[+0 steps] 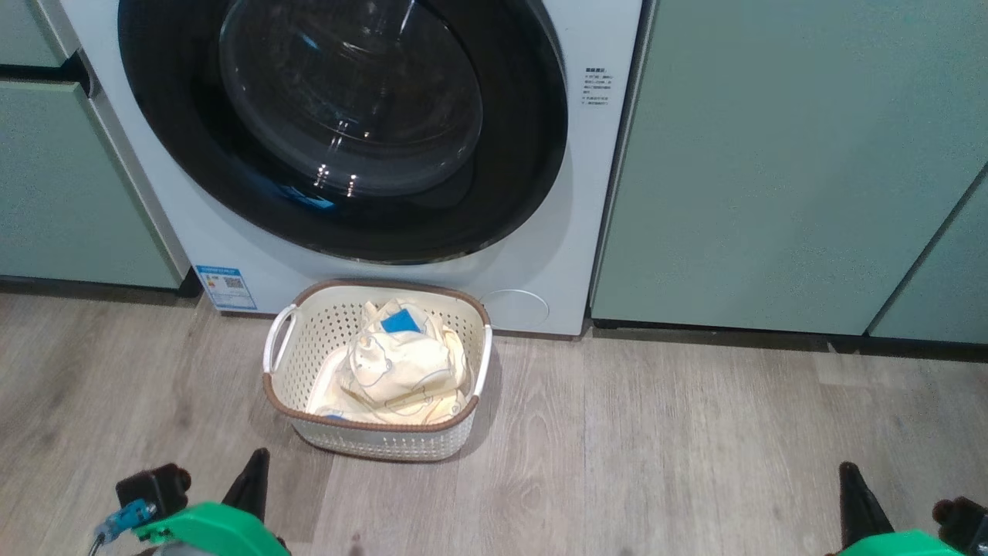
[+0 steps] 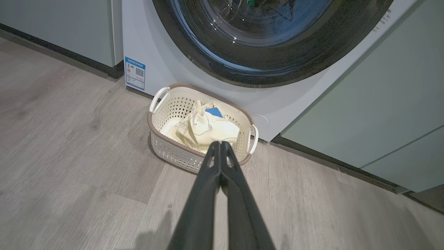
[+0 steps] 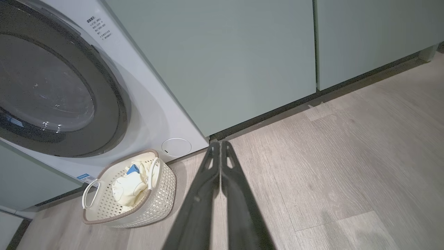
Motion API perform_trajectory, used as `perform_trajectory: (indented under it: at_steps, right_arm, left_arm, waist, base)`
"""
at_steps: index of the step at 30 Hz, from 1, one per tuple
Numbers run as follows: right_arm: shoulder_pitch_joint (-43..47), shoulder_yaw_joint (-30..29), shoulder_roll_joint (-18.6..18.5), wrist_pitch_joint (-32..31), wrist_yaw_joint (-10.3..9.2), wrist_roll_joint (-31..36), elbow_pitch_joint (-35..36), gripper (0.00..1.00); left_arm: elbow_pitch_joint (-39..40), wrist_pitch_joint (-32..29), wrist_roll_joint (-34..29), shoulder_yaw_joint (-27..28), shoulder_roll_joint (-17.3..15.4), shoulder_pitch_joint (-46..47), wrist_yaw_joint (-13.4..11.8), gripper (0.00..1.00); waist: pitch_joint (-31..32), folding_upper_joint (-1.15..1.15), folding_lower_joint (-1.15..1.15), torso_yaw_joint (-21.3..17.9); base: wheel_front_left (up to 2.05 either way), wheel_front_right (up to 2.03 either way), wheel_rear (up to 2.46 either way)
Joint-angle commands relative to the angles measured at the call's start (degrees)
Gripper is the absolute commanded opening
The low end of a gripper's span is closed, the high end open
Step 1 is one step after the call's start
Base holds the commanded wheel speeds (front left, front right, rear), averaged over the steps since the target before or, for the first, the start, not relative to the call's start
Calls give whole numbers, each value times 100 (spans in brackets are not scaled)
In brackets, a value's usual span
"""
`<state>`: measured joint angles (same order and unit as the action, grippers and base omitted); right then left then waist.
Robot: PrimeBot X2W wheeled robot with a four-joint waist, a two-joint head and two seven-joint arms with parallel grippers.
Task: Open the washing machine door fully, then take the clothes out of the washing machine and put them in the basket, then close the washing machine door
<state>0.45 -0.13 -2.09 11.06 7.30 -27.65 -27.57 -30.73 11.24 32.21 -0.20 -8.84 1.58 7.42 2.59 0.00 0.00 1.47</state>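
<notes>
The white washing machine [image 1: 231, 255] fills the top of the head view, and its black-rimmed round door [image 1: 340, 123] sits flush against the front. On the floor before it stands the cream basket [image 1: 378, 367] with the pale yellow clothes [image 1: 401, 363] and their blue patch heaped inside. My left gripper [image 2: 220, 143] is shut and empty, fingers pressed together, hovering just short of the basket [image 2: 173, 152] and clothes [image 2: 204, 128]. My right gripper [image 3: 220, 142] is likewise shut and empty, over bare floor right of the basket [image 3: 138, 205]. In the head view the left gripper [image 1: 258, 455] and right gripper [image 1: 847, 469] sit low.
Sage-green cabinet doors [image 1: 772, 154] flank the washer on both sides, with a dark kickboard gap along the floor. Grey wood-look flooring [image 1: 656, 448] stretches out around the basket. A blue label [image 1: 225, 287] marks the washer's lower left corner.
</notes>
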Motion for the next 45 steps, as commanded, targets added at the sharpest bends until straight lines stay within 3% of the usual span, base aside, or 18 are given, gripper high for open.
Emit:
perform_trajectory:
  at_steps: [1, 45]
  right_arm:
    - [-353, -49, -51, -43, 3, -207, 232, 0]
    - [-483, -297, -63, -764, 10, -2840, 706, 0]
  left_arm:
    - [217, -57, 185, 107, -66, 301, 2, 0]
    - [830, -781, 2634, 346, 213, 368, 4, 0]
  waist:
    - [-6, 0, 0, -3]
    - [-120, 0, 0, -64]
  base:
    - [0, 0, 0]
    - [0, 0, 0]
